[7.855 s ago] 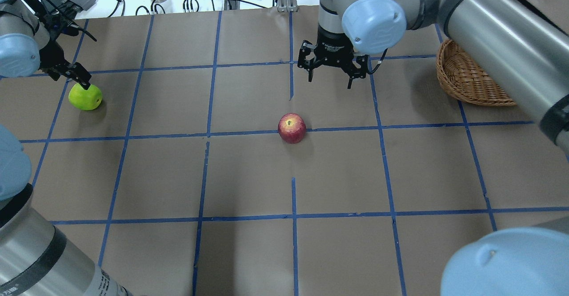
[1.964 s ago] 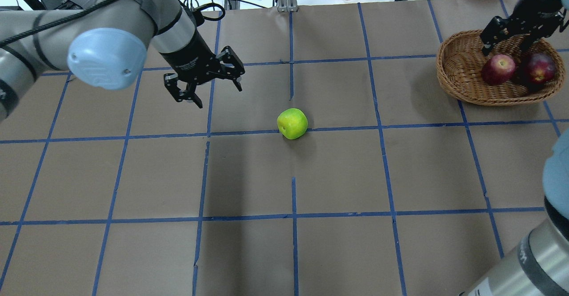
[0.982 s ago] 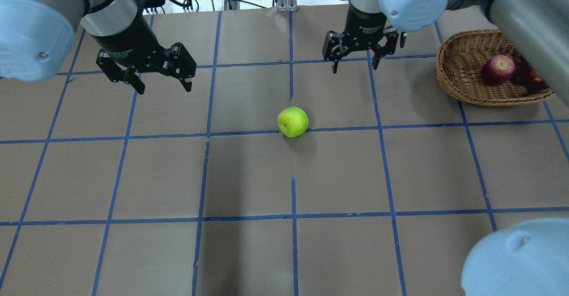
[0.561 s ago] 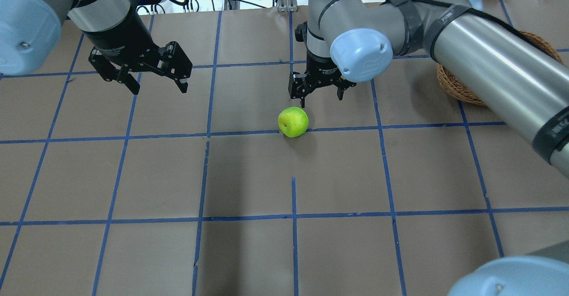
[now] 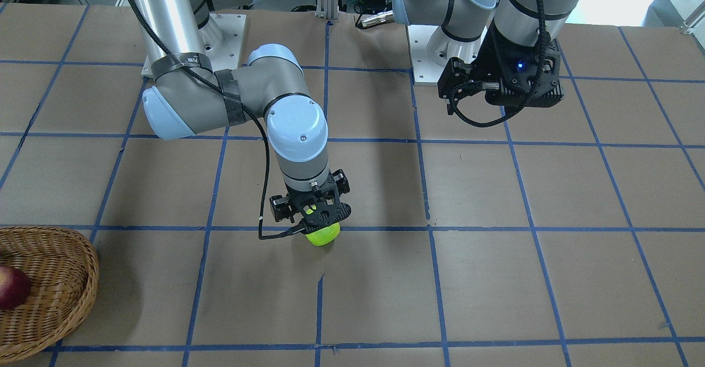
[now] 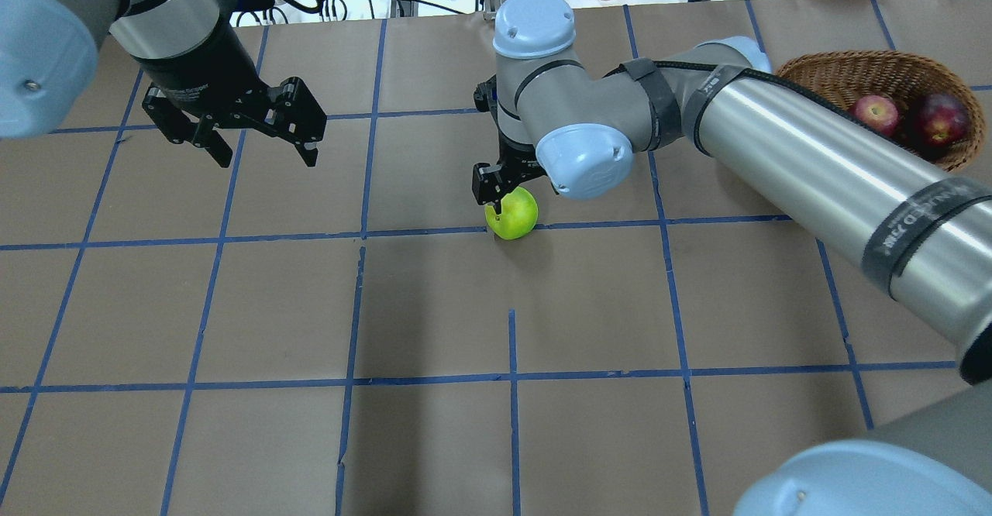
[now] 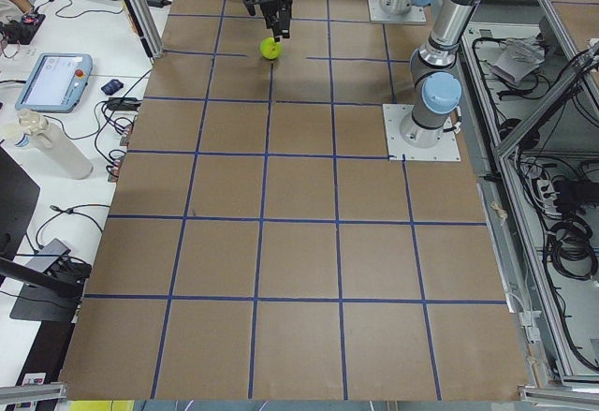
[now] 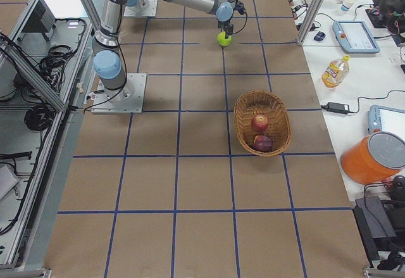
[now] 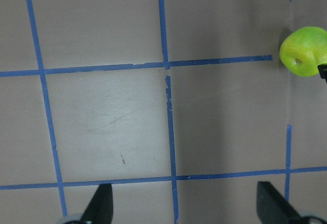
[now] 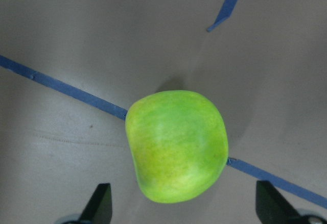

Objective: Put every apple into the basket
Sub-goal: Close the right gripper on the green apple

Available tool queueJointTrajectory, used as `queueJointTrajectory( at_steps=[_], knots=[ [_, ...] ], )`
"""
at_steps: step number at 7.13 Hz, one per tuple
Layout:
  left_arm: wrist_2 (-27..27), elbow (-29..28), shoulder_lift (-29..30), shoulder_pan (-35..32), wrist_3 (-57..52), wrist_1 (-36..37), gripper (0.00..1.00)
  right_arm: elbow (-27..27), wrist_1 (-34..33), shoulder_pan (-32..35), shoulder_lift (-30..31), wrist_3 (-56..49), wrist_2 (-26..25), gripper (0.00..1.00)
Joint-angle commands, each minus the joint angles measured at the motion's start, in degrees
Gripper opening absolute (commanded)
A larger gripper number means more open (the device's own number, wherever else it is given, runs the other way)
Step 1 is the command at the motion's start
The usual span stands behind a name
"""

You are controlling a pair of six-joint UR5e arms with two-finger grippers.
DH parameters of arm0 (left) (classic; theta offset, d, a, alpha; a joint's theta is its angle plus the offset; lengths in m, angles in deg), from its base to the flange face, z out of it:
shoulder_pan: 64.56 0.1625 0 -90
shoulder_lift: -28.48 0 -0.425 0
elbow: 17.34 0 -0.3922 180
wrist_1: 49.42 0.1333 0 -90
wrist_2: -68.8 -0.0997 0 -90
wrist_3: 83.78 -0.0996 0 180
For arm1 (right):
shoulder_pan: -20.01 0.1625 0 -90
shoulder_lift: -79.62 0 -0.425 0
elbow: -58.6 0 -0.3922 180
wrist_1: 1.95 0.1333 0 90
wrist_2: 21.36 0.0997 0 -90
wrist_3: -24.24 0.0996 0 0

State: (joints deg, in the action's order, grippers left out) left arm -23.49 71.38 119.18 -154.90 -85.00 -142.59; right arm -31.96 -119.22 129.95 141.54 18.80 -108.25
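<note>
Apple status: green apple (image 10: 176, 146) sits mid-frame overhead on the surface (image 6: 434, 307), basket (image 6: 821, 74) upper right. Above it the right pincer (image 10: 185, 203) is spread apart, not yet closed; left pincer (image 6: 267, 156) apart too, upper left. Likely firm, smooth, prone to roll: clamp across the widest girth.

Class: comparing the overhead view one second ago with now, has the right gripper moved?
Yes. The right gripper shifted left in that view, away from the basket, and now hovers above the green apple.
</note>
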Motion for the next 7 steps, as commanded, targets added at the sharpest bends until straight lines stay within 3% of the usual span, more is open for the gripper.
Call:
queueJointTrajectory(
  at_steps=[1, 2, 7],
  knots=[
    [-0.2, 0.0, 0.2, 0.2, 1.3, 1.6, 1.0, -0.1, -0.5, 0.1, -1.0, -2.9, 1.3, 1.0],
    [-0.2, 0.0, 0.2, 0.2, 1.3, 3.1, 1.0, 0.0, -0.5, 0.5, -1.3, -4.0, 4.2, 1.0],
    [-0.7, 0.0, 0.0, 0.2, 0.7, 3.0, 1.0, 0.6, -2.4, 0.3, -1.9, -6.2, 3.4, 1.0]
  ],
)
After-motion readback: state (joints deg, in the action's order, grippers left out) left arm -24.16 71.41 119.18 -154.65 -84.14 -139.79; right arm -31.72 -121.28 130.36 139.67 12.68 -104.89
